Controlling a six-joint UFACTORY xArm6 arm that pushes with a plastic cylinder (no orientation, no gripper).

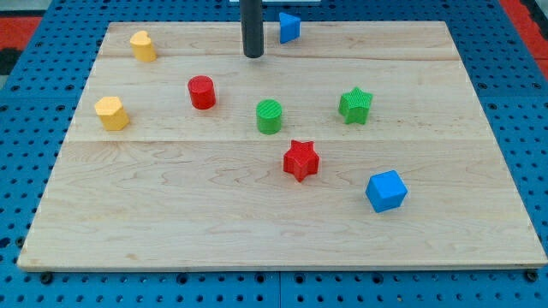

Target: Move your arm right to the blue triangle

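The blue triangle (288, 27) sits near the view's top edge of the wooden board (171, 205), a little right of centre. My rod comes down from the view's top, and my tip (253, 56) rests on the board just left of and slightly below the blue triangle, with a small gap between them. The tip touches no block.
A yellow block (143, 46) lies at the top left and a yellow hexagon-like block (112, 113) at the left. A red cylinder (202, 92), green cylinder (269, 116), green star (354, 106), red star (300, 160) and blue cube (386, 191) are spread across the middle and right.
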